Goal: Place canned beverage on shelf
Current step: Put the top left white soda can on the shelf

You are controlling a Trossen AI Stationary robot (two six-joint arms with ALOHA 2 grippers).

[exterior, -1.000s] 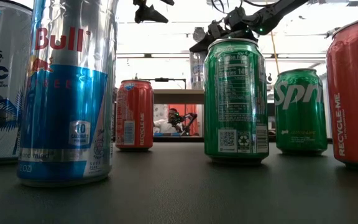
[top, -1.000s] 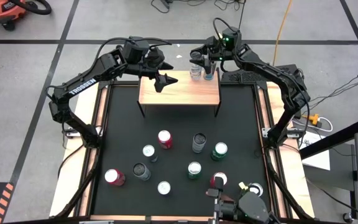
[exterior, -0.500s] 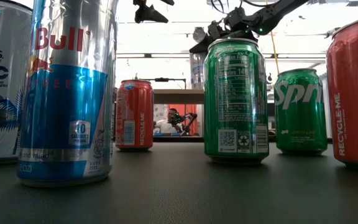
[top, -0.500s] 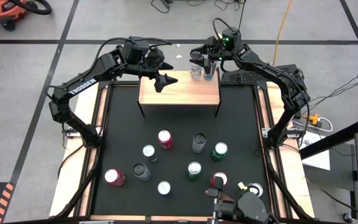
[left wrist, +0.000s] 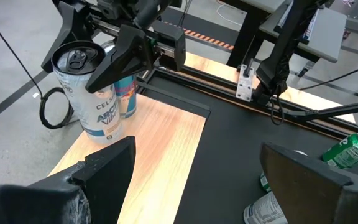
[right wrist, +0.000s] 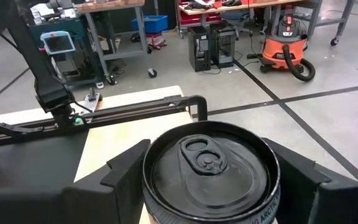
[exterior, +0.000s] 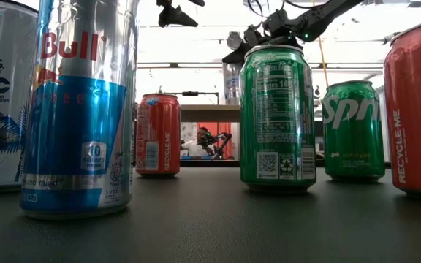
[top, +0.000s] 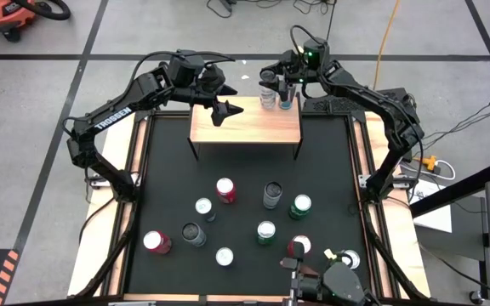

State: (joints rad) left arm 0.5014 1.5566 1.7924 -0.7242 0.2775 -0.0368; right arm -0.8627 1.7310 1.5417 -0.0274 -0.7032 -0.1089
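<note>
**Q:** Right gripper [top: 268,85] — what is it doing for you?

**A:** You have its fingers set either side of a pale can [top: 267,90] at the far edge of the shelf [top: 245,127]. The right wrist view shows the dark fingers flanking that can's lid [right wrist: 211,167]; whether they actually press it, you cannot tell.

**Q:** Any writing you can read?

**A:** In the left wrist view the pale can [left wrist: 91,93] reads "CEL" and "ARCTIC VIBE" in part. A second, blue-and-orange can [left wrist: 127,93] stands just behind it, touching or nearly so. On the low view you get "Bull" on the tall blue-and-silver can [exterior: 82,109], "Spr" on the far green can [exterior: 353,130], and "RECYCLE ME" on the red can [exterior: 158,134]. "TROSSEN" runs along the left arm [top: 113,116].

**Q:** And your left gripper [top: 225,110]?

**A:** It hangs above the shelf's left half, fingers spread wide and holding nothing, the arm bent in from the table's left side. The right arm reaches in from the right, elbow out.
</note>
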